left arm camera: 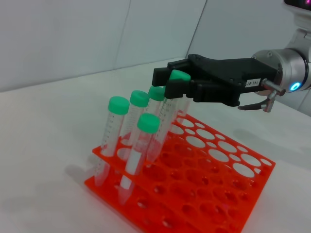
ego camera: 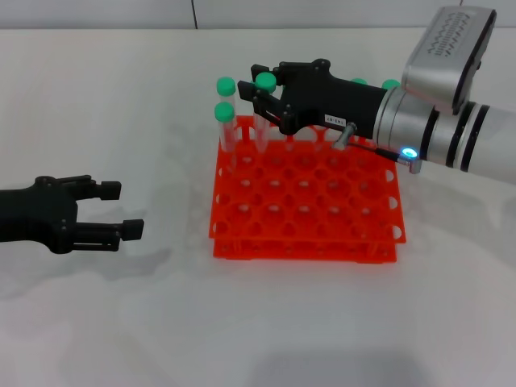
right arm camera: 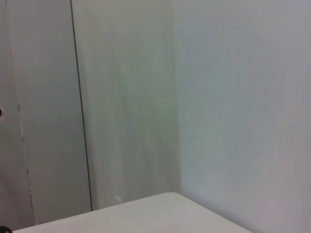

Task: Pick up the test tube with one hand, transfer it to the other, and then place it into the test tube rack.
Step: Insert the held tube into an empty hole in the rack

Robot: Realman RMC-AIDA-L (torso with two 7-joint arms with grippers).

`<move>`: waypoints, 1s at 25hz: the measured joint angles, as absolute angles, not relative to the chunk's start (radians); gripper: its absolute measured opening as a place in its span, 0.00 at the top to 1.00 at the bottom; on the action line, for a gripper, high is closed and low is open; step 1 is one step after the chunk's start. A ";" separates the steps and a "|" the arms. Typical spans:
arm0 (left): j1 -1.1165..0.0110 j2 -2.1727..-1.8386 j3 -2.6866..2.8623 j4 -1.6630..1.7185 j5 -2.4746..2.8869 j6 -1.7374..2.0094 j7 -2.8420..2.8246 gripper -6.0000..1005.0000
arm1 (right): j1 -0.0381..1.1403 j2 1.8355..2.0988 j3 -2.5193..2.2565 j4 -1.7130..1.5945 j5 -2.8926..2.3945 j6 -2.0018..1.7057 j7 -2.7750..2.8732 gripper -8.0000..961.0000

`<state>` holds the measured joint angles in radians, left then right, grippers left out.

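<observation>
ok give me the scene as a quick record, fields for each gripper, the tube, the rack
right gripper: over the rack's far left corner, shut on the test tube just below its green cap
left gripper: open, empty, left of the rack
test tube: lower end just above the rack
test tube rack: orange-red, other tubes along its far side

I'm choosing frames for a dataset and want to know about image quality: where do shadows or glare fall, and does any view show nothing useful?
Head view: soft, even light; faint shadows under the left gripper and the test tube rack; a blue indicator light glows on the right wrist. Left wrist view: sharp, with the right gripper around the test tube. Right wrist view: only wall and table edge.
</observation>
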<state>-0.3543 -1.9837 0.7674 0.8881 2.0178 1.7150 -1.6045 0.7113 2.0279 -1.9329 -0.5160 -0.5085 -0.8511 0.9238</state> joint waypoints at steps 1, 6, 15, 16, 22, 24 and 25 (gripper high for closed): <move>-0.354 -1.984 0.768 0.888 2.018 1.715 -1.604 0.13 | 0.712 2.028 -1.935 -0.515 -0.508 -0.851 0.924 0.72; -0.354 -1.985 0.770 0.888 2.017 1.715 -1.604 0.13 | 0.712 2.028 -1.942 -0.515 -0.508 -0.851 0.922 0.72; -0.354 -1.986 0.770 0.888 2.017 1.716 -1.604 0.13 | 0.711 2.028 -1.956 -0.516 -0.508 -0.851 0.911 0.72; -0.354 -1.986 0.770 0.888 2.017 1.716 -1.604 0.13 | 0.712 2.028 -1.957 -0.516 -0.508 -0.851 0.911 0.72; -0.354 -1.987 0.770 0.888 2.017 1.717 -1.604 0.13 | 0.712 2.028 -1.960 -0.519 -0.506 -0.851 0.911 0.72; -0.354 -1.986 0.770 0.888 2.018 1.717 -1.604 0.13 | 0.712 2.028 -1.964 -0.520 -0.506 -0.851 0.911 0.72; -0.354 -1.986 0.770 0.888 2.018 1.717 -1.604 0.13 | 0.712 2.028 -1.966 -0.520 -0.506 -0.851 0.911 0.72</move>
